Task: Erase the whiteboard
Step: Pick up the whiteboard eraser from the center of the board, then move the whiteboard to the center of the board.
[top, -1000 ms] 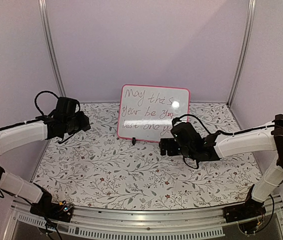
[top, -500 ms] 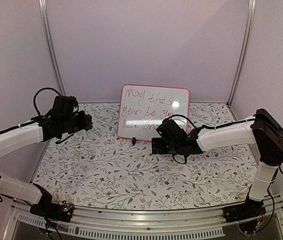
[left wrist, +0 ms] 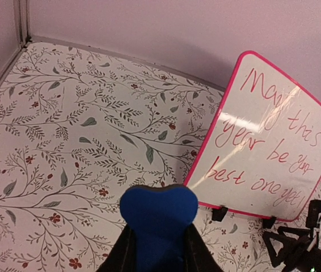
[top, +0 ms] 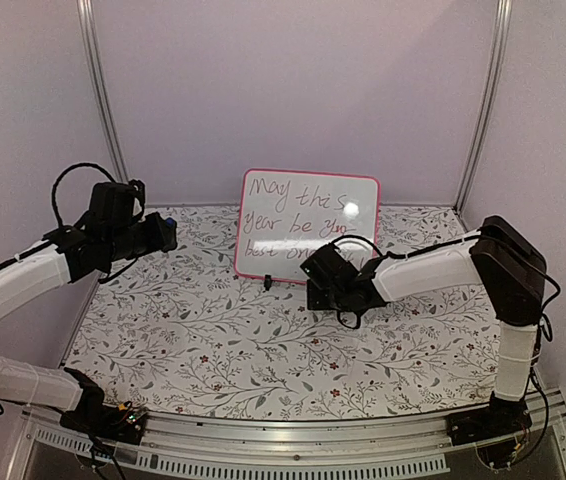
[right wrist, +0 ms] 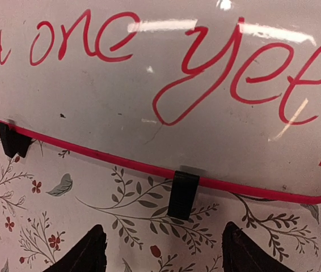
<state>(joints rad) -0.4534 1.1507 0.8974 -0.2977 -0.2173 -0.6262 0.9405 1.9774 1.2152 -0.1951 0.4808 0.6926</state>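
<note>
The whiteboard (top: 303,222) stands tilted at the back middle of the table on two black feet, pink-framed, with red handwriting across it. My left gripper (top: 166,236) hovers to its left, shut on a blue eraser block (left wrist: 158,218) whose end points toward the whiteboard (left wrist: 268,147). My right gripper (top: 315,291) is low at the board's lower right edge. Its fingers (right wrist: 92,249) stand apart with nothing between them, just short of the right foot (right wrist: 182,194) under the whiteboard (right wrist: 149,96).
The table (top: 213,340) has a floral cover. Lilac walls close in the back and both sides, with metal posts (top: 103,110) at the back corners. A black cable loop (top: 358,243) on the right wrist lies over the board's lower part.
My right arm has swung left and forward, bringing its gripper up to the board's lower right foot. My left arm has risen with the eraser.
</note>
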